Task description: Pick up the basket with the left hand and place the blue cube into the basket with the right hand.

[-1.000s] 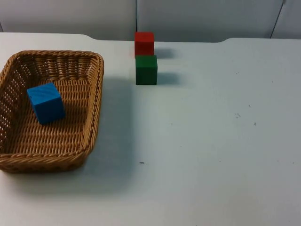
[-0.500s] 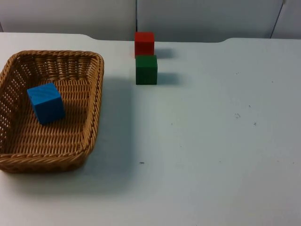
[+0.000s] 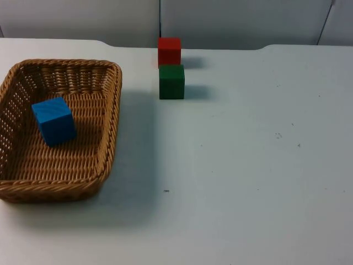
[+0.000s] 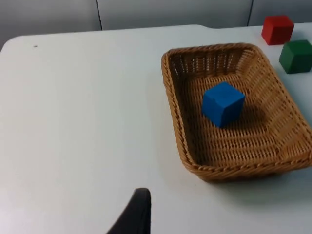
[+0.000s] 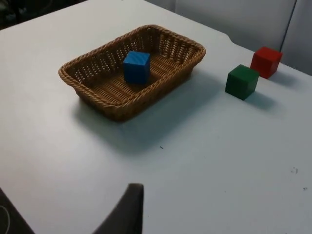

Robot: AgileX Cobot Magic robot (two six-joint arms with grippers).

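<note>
Basket: rectangular woven wicker basket sits flat on the white table top, near its left side; nothing holds it.
Blue cube: solid blue cube lies inside the basket, on the woven floor, slightly turned against the walls; the right wrist view shows it there too.
Other blocks: green cube and red cube stand just beside each other near the grey partition wall, well apart from the basket.
Left gripper: left gripper hangs back from the basket, over bare table; one black fingertip is seen, so I cannot tell how its jaws stand.
Right gripper: right gripper waits well away from the basket, looking across at it; likewise I cannot tell whether its jaws are parted or closed.
Task state: judged from the layout, the cube is already delivered and the job looks finished.
Risk: any new reach toward the basket could catch the rim and tip it, rolling the cube out; a careless sweep on the right could knock the green and red cubes.
</note>
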